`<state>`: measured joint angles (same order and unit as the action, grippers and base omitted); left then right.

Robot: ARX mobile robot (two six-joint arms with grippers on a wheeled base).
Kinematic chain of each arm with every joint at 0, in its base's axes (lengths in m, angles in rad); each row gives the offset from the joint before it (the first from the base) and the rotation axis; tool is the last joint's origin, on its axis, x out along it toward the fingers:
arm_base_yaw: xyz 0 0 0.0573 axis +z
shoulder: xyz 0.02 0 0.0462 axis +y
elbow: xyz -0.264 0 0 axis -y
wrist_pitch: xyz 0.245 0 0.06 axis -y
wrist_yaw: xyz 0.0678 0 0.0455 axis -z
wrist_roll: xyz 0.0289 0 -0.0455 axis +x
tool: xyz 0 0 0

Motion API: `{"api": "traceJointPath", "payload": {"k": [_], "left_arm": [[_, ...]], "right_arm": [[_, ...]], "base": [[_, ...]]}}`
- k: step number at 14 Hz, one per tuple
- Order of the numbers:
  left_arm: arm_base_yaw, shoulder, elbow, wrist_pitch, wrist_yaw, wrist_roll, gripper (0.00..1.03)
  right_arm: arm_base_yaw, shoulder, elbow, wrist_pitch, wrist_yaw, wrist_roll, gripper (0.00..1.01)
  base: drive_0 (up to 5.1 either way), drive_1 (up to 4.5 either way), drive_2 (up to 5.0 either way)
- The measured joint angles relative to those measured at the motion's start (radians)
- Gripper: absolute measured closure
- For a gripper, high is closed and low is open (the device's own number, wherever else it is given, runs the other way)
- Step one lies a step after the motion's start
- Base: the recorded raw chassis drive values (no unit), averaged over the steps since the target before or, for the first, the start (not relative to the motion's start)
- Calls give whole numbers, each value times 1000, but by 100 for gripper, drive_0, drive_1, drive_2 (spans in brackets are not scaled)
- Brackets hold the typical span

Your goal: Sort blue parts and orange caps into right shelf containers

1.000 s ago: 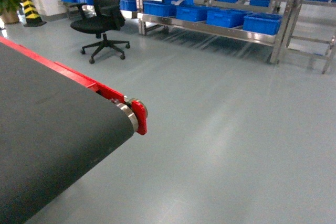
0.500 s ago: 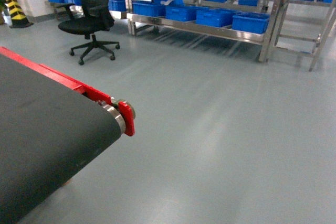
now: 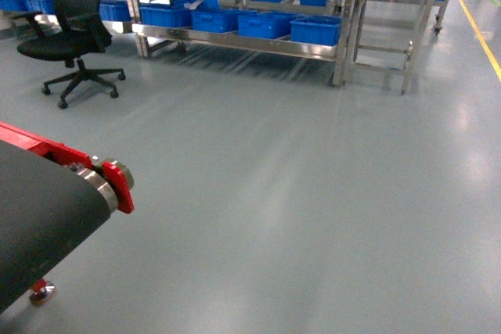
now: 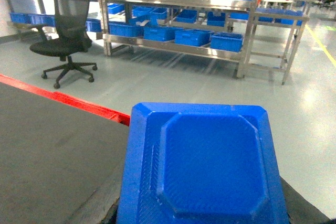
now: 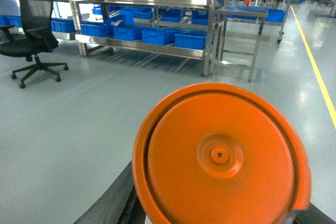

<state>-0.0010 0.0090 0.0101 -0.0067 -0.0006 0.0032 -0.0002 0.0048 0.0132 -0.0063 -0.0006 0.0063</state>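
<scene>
The robot is turning to the right with its load, so the step in hand looks like the transit between pick-up and drop-off. In the left wrist view a square, bright blue plastic part with clipped corners and a raised centre panel is filling the lower frame, sitting right in front of the camera where the left fingers are. The fingers themselves are most likely clamping it. In the right wrist view a round orange plastic cap with a small hub at its centre is sitting the same way, close against the lens, and the right fingers are likewise most likely clamping the cap.

The bright blue ribbed plastic crates are standing in a row on the lower level of a stainless steel rack across the grey floor, well apart from both carried pieces. A black mesh office chair is standing to the left of the rack, and the end of a black conveyor belt with a red side frame is lying just beside the robot at lower left.

The next move probably calls for turning further right, then reaching each arm over an open crate before releasing.
</scene>
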Motion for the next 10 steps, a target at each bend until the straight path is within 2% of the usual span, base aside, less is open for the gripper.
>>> {"api": "traceJointPath", "payload": {"k": [10], "left_arm": [[0,0,0,0,0,0,59]], "right_arm": [[0,0,0,0,0,0,57]], "base": [[-151,-151,-151]]}}
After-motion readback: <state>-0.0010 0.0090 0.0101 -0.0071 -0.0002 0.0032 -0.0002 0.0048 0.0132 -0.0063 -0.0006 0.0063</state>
